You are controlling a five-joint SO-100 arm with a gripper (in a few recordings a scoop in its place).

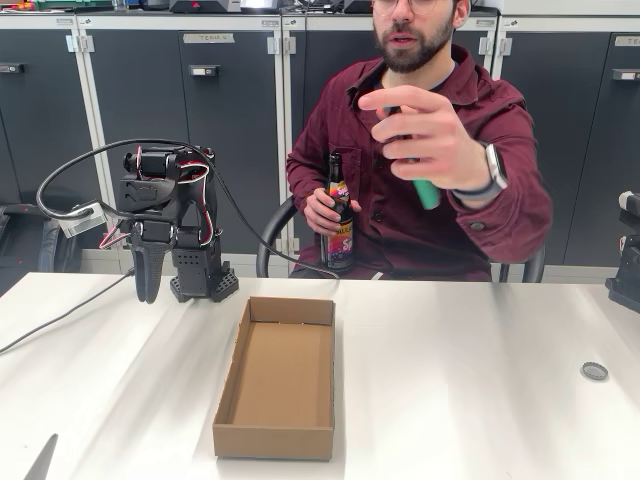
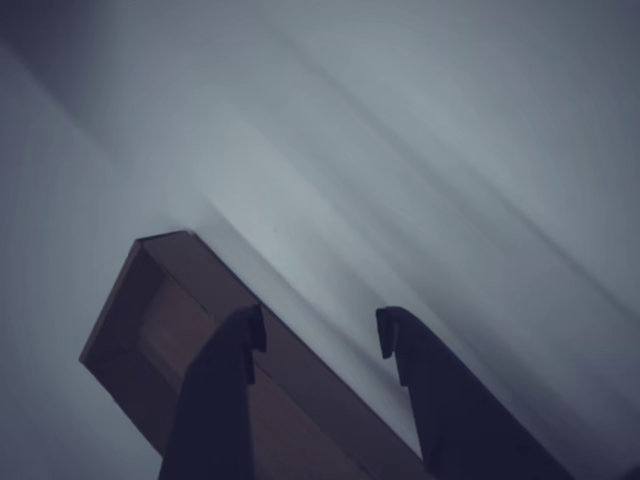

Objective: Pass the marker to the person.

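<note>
Marker (image 1: 427, 192) sits in the person's raised hand (image 1: 425, 135), well apart from the spread, empty claw (image 1: 147, 283).

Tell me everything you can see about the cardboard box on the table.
The cardboard box is a shallow, open-topped tray of plain brown corrugated card, rectangular, with low upright walls and nothing visible inside. It lies flat on the white table, long side running away from the fixed camera, right of the arm's base and apart from it. Nothing touches it but the table. In the wrist view one corner shows behind the gripper, whose jaws stand open and hold nothing.
</note>
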